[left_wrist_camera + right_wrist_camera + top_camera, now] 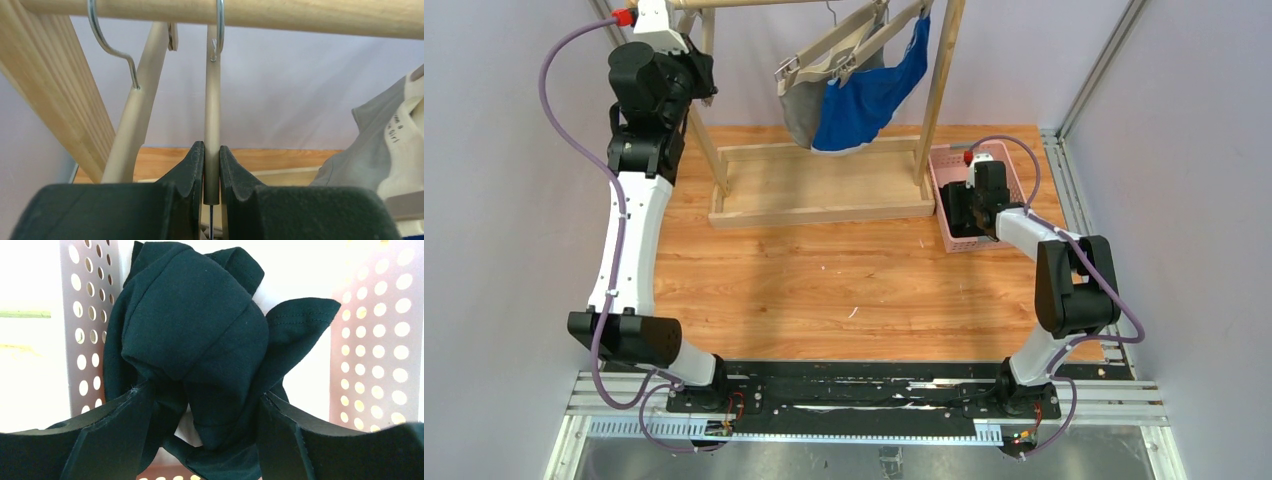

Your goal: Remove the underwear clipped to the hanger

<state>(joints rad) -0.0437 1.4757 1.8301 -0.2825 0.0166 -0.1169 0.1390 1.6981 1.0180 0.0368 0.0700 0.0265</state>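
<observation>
The grey underwear [799, 112] and the blue underwear [864, 100] hang clipped on tilted beige hangers [824, 55] at the wooden rail. The grey one also shows in the left wrist view [360, 155]. My left gripper [696, 72] is raised to the rail and shut on the end of a beige hanger [212, 125] seen edge-on, gripper [212, 167]. My right gripper [959, 215] is low over the pink basket [1022, 185]. Its jaws stand wide open around the bunched black underwear [200, 325], gripper [202, 405].
The wooden rack's frame base [824, 212] lies on the table behind the middle. Its slanted legs [944, 70] rise on both sides. A second hanger [135, 115] hangs left of the held one on the rail [300, 12]. The basket's perforated walls [370, 330] flank the right fingers.
</observation>
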